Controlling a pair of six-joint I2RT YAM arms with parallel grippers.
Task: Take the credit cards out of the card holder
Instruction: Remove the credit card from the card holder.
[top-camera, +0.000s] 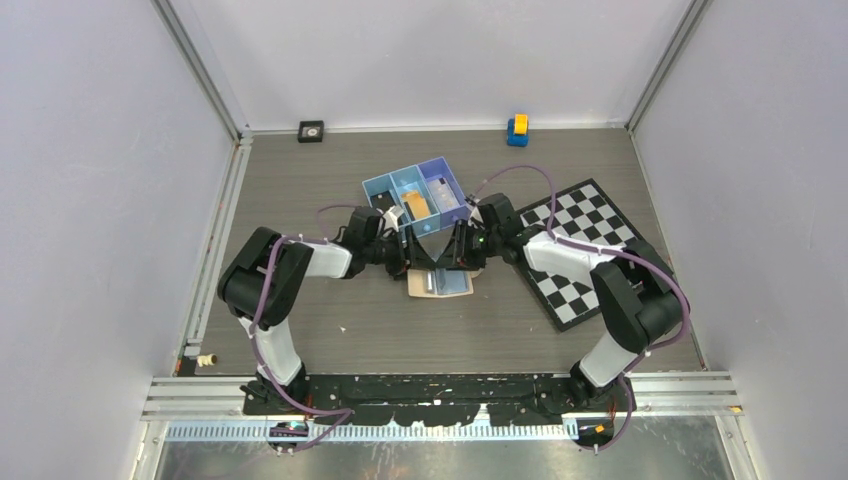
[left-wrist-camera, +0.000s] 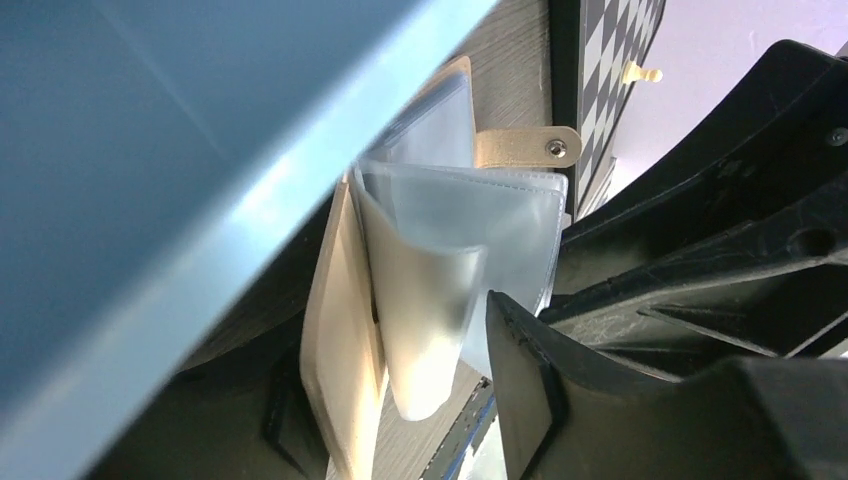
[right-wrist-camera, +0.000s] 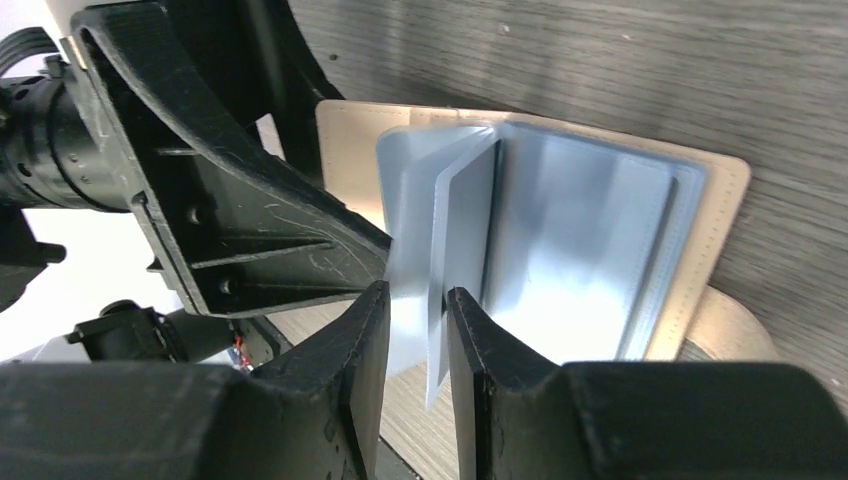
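Observation:
The tan card holder (top-camera: 440, 284) lies open on the table between both grippers, its clear sleeves fanned up (right-wrist-camera: 590, 230). My left gripper (top-camera: 408, 265) (left-wrist-camera: 400, 370) is open, with the tan cover (left-wrist-camera: 340, 350) and one curled sleeve (left-wrist-camera: 430, 300) standing between its jaws. The snap tab (left-wrist-camera: 530, 148) shows behind. My right gripper (top-camera: 455, 262) (right-wrist-camera: 417, 300) is open a little around a thin pale sheet, and I cannot tell whether that is a sleeve or a card. An orange credit card (top-camera: 417, 203) lies in the blue tray's middle compartment, a pale one (top-camera: 440, 190) in its right compartment.
The blue three-compartment tray (top-camera: 378, 186) stands just behind the grippers and fills the left wrist view's upper left. A chessboard (top-camera: 585, 250) lies under the right arm. A yellow-and-blue toy (top-camera: 517, 130) and a small black block (top-camera: 311, 130) sit at the back wall.

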